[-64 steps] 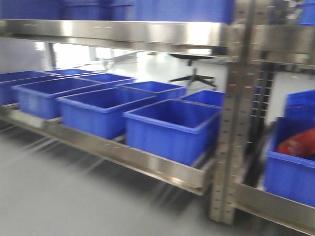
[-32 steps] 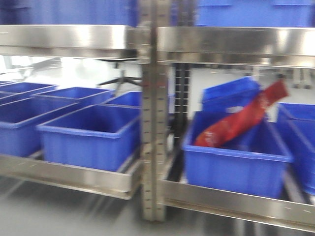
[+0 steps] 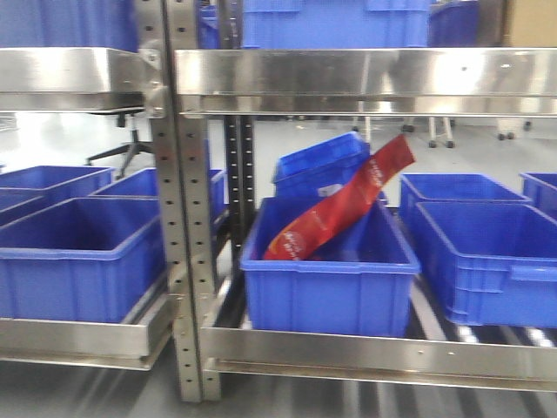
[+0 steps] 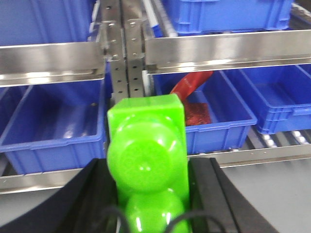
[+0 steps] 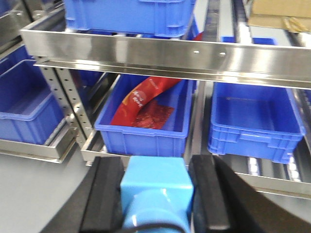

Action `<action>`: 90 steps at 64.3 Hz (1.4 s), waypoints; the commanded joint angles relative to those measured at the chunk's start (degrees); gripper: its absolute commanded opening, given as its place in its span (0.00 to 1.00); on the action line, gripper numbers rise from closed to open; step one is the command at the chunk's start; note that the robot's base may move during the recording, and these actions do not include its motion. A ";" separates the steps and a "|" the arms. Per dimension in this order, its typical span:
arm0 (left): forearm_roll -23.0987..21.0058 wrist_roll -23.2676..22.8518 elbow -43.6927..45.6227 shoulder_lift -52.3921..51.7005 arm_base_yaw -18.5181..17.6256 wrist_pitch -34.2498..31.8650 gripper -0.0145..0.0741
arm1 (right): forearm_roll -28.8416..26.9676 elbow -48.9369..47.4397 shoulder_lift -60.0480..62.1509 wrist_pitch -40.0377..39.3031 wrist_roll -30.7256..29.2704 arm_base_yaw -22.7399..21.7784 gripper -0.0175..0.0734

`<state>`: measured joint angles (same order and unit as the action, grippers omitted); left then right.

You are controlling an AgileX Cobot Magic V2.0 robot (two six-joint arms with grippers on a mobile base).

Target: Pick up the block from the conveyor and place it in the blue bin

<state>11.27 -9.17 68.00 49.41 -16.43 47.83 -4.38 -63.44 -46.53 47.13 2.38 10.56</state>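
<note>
Two grippers show, each clamped on a block. In the left wrist view the left gripper (image 4: 148, 167) sits at 6 o'clock, its black fingers (image 4: 95, 191) pressed to both sides of the green block (image 4: 146, 145), which stands upright between them with a round stud facing the camera. In the right wrist view the right gripper (image 5: 155, 167) is also at 6 o'clock, its fingers (image 5: 206, 189) closed on a light blue block (image 5: 155, 187).

Both wrist views look toward a steel rack (image 3: 183, 261) loaded with blue bins. In the front view the middle bin (image 3: 326, 300) sits on the lower shelf at 6 o'clock, just at 3 o'clock of the rack's upright. A red packet (image 3: 344, 209) leans in it, foot at the bin's front left, top poking out over the rim toward 1 o'clock. Behind it another bin (image 3: 322, 161) sits tilted. The left bin (image 3: 78, 283) lies at 9 o'clock beyond the upright, and the right bin (image 3: 487, 279) at 3 o'clock, just beside the middle one. More bins stand on the upper shelf (image 3: 365, 74) at 12 o'clock.

From the left wrist, the middle bin (image 4: 214, 138) and packet (image 4: 189, 85) lie at 1 o'clock of the green block, well apart from it.
</note>
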 commanded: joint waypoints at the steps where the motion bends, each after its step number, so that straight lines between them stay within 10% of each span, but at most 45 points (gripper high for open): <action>1: -0.07 -0.52 0.06 -0.29 -0.44 -1.00 0.04 | 0.61 -0.43 0.22 -1.34 -0.21 0.11 0.01; 90: -0.07 -0.52 0.06 -0.12 -0.44 -1.00 0.04 | 0.61 -0.43 0.22 -1.34 -0.21 0.11 0.01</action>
<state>11.27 -9.17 68.00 49.41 -16.43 47.83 -4.38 -63.44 -46.53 47.13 2.38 10.56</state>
